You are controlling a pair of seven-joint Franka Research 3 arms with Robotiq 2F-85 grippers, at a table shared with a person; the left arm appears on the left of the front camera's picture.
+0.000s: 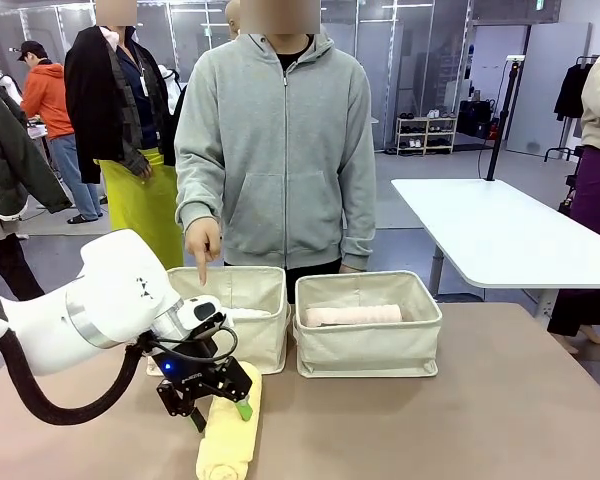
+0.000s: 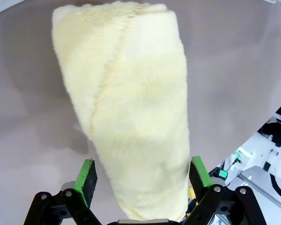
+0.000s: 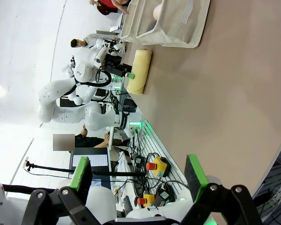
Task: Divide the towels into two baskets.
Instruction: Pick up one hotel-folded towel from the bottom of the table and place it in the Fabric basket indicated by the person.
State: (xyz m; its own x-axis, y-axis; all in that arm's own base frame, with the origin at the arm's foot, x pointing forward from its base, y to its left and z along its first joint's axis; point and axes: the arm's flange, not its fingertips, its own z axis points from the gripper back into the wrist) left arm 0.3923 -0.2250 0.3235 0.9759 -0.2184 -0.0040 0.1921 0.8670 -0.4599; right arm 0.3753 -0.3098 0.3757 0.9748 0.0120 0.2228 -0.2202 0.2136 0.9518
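Two cream baskets stand side by side on my tabletop (image 1: 500, 400): the left basket (image 1: 242, 318), where the person's hand (image 1: 204, 243) points, and just beside it the right basket (image 1: 368, 322), holding a pale pink towel (image 1: 352, 315). Near the left basket, the pale yellow towel (image 2: 131, 117) lies between my left end effector's (image 2: 143, 177) wide-spread fingers, ungripped. My right end effector (image 3: 138, 171) gapes empty.

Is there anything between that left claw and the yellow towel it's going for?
Nothing visible. The left gripper is open with its green pads on either side of the pale yellow towel, which lies on the table in front of the left basket.
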